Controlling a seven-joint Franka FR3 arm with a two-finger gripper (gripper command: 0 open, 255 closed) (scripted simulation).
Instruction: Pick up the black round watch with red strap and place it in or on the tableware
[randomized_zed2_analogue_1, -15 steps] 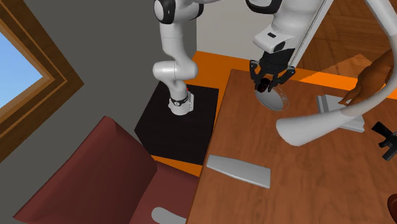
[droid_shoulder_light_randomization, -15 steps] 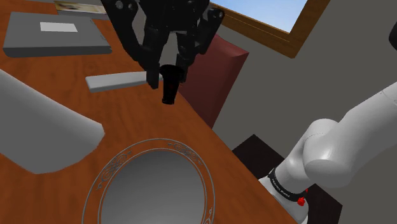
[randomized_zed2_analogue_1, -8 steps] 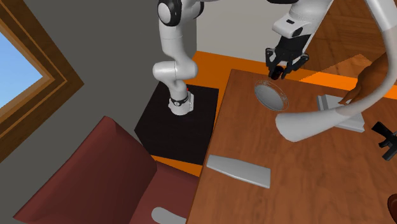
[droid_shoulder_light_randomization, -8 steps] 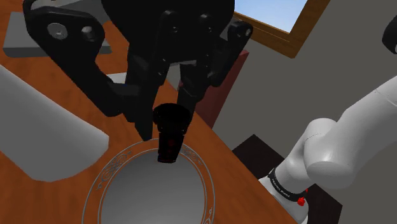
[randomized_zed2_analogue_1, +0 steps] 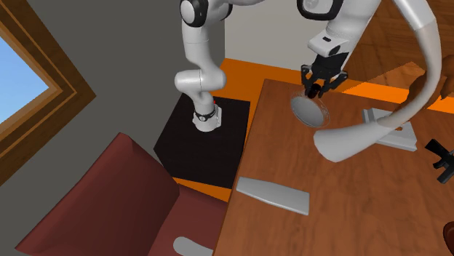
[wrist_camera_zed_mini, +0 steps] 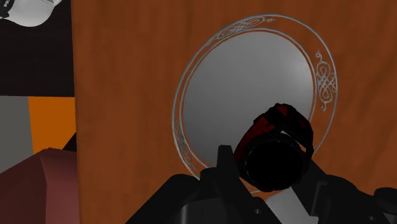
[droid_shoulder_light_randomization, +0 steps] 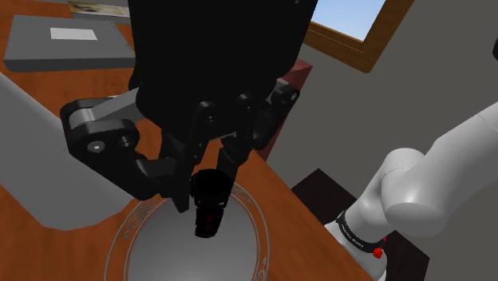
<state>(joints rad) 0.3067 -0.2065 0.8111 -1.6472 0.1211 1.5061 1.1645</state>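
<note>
Shoulder view: pale grey curved body (droid_shoulder_light_randomization: 36,160) at 9 o'clock on the brown table (droid_shoulder_light_randomization: 271,199). At centre the black gripper (droid_shoulder_light_randomization: 206,191) is clenched on the black round watch (droid_shoulder_light_randomization: 209,209), which hangs over the 12 o'clock part of the grey scroll-rimmed plate (droid_shoulder_light_randomization: 156,251); the arm's white base (droid_shoulder_light_randomization: 415,191) sits at 4 o'clock. Wrist view: fingers (wrist_camera_zed_mini: 222,167) clasp the watch case, dark-red strap (wrist_camera_zed_mini: 253,132) looped ahead of it, the plate behind; whether watch touches plate, cannot tell.

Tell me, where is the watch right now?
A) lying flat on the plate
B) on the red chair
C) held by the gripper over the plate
C: the gripper clasps the watch over the grey plate.
</note>
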